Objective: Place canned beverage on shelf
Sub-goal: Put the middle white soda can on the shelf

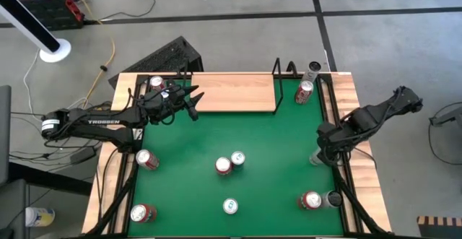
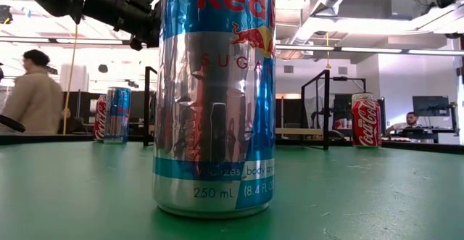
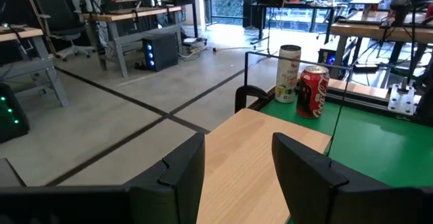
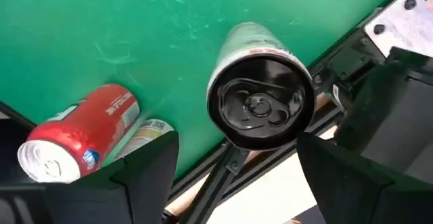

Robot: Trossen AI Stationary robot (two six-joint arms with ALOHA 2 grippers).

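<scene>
Black-topped and silver-sided, a can [image 4: 260,99] stands upright at the right edge of the green bench [image 1: 216,123], directly below the right hand [image 4: 237,166]. In the right wrist view the can's lid faces the camera, framed between the two spread fingers, which do not touch it. So its long axis runs vertically, in line with that hand's approach from above. This can lies nearest to the right arm. My guess is that a straight drop and a squeeze on the can's sides comes next.

The shelf [image 1: 231,92], a light-wood board with black wire ends, sits at the far side of the bench, well apart from this can and to the left of it, so the carry would go away from the bench's right rail and toward the far edge.

The left hand [image 3: 237,173] hovers over the left end of the shelf. Its fingers are parted with only bare wood showing between them, holding nothing. Other cans lie scattered on the green surface, one red can [image 1: 304,92] just beside the shelf's right end.
</scene>
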